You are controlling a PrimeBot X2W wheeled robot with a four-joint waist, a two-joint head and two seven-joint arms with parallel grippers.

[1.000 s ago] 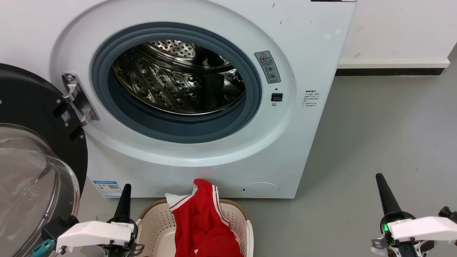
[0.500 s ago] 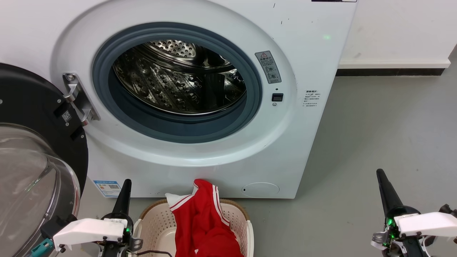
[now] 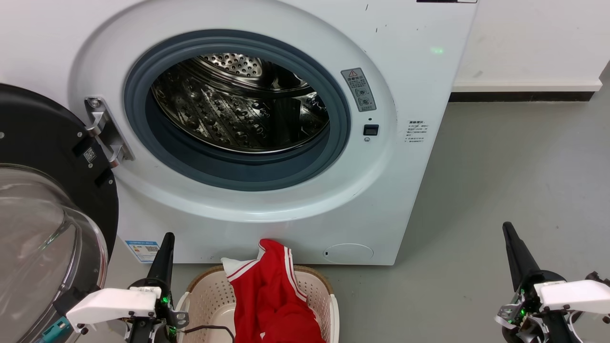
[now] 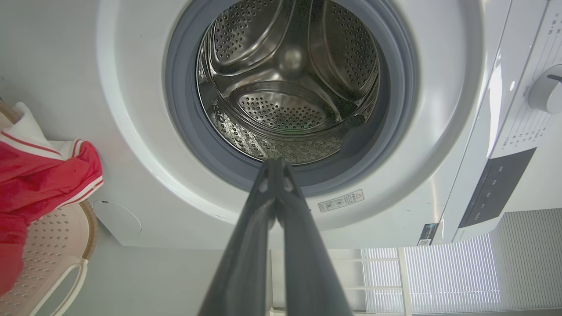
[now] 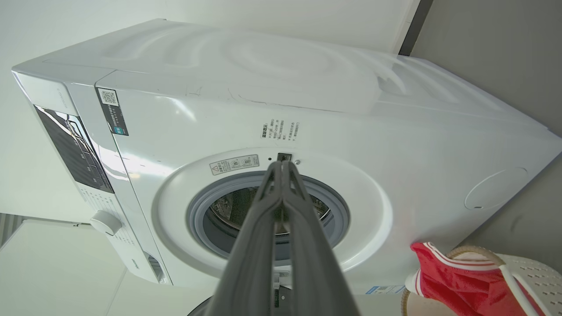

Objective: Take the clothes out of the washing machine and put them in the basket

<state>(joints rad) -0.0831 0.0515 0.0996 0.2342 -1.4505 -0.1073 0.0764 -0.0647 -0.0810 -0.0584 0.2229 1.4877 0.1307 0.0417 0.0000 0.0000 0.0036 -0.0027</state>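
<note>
Head view, one basket (image 3: 313,288), one washing machine (image 3: 419,85)

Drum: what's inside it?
Inside the drum: bare perforated steel and paddles, no cloth on what shows. The grey ring and left gripper cover its near bottom edge, so that strip can't be checked.

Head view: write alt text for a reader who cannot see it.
A white washing machine stands open, no laundry showing in its steel drum; red clothes lie draped in the basket before it. The left gripper and right gripper sit shut at the lower corners.
</note>
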